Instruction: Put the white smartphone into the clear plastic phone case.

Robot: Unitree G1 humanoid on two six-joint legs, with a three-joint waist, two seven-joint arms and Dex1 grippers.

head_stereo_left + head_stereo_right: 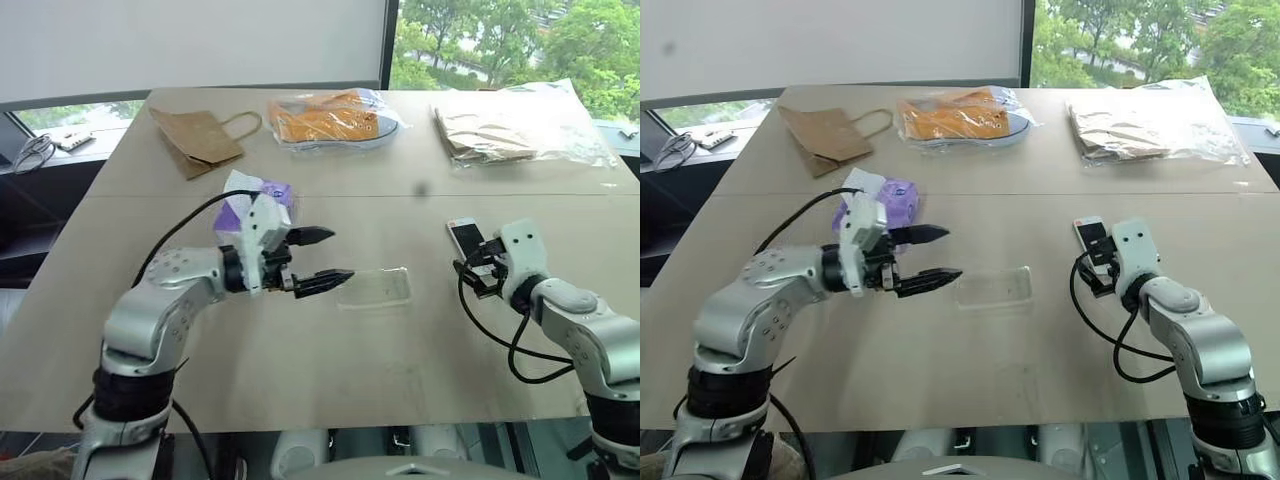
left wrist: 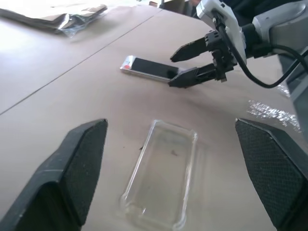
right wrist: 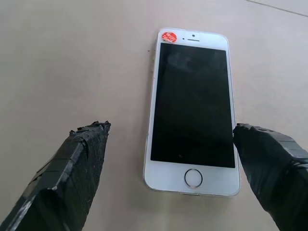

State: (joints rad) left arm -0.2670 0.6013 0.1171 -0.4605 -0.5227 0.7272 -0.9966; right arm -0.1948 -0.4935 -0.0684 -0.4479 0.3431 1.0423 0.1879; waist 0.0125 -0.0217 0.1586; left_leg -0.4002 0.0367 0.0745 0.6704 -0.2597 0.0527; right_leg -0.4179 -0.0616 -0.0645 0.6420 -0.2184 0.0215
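right fingers: right gripper (image 3: 168, 178) spread wide, empty, fingers either side of the white smartphone (image 3: 192, 110), not touching it
left fingers: left gripper (image 1: 322, 258) spread wide, empty, hovering above the bench (image 1: 300, 360), tips just beside the clear plastic phone case (image 1: 375, 288)
phone: flat, screen up, red sticker at top corner, toward right edge of bench
case: flat, open side up, mid-bench, between the two arms, well apart from phone
other: purple tissue pack (image 1: 895, 200) behind left gripper; paper bag (image 1: 198, 138), bagged orange shoe (image 1: 330, 118), bagged brown stack (image 1: 500, 130) along far edge
step: reach for phone, pick not yet done; phone not in case
next: right fingers need to lower and close on phone's long edges, then lift and carry it to case; thin phone, slip risk; light case may slide
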